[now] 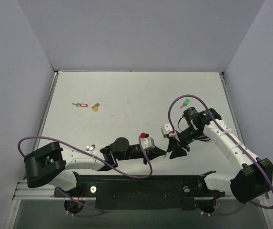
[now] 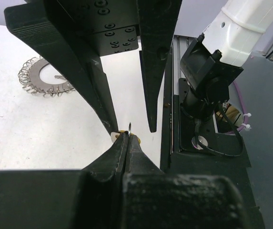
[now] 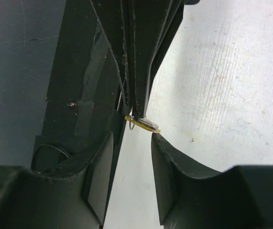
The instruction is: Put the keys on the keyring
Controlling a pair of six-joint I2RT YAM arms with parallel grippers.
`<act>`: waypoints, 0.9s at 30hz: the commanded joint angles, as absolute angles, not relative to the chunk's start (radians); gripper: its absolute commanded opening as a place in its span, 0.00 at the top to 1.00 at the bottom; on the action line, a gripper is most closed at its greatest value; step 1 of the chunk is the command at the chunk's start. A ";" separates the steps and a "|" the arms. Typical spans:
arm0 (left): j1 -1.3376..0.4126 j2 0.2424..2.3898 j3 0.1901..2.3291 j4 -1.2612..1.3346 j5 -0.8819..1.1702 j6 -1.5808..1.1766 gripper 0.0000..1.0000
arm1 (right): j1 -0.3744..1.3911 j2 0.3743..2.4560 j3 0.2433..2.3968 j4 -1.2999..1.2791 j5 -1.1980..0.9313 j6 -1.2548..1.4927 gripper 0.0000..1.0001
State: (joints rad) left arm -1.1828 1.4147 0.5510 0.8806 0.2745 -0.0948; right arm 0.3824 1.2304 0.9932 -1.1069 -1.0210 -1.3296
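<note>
your left gripper (image 2: 126, 138): fingers pressed together, pinching small yellow-edged piece (image 3: 143, 124). right gripper (image 3: 132, 138): fingers spread either side of it. keyring (image 2: 43, 78) on table, 3 o'clock of grippers. red-tag key (image 1: 80, 105), yellow key (image 1: 95, 107) at 11, green key (image 1: 185, 103) at 1.

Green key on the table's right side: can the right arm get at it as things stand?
Probably yes. The right gripper stands open, and the green key lies on bare table just beyond that arm; only the purple cable arcs close by.
</note>
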 commanded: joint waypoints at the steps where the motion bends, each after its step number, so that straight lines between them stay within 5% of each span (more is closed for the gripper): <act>1: -1.181 1.427 0.543 0.959 0.273 -0.129 1.00 | 0.402 1.235 1.023 -1.138 -1.097 -1.338 0.68; 27: -1.183 1.463 0.535 1.009 0.189 -0.183 1.00 | 0.400 1.267 1.051 -1.135 -1.081 -1.313 0.73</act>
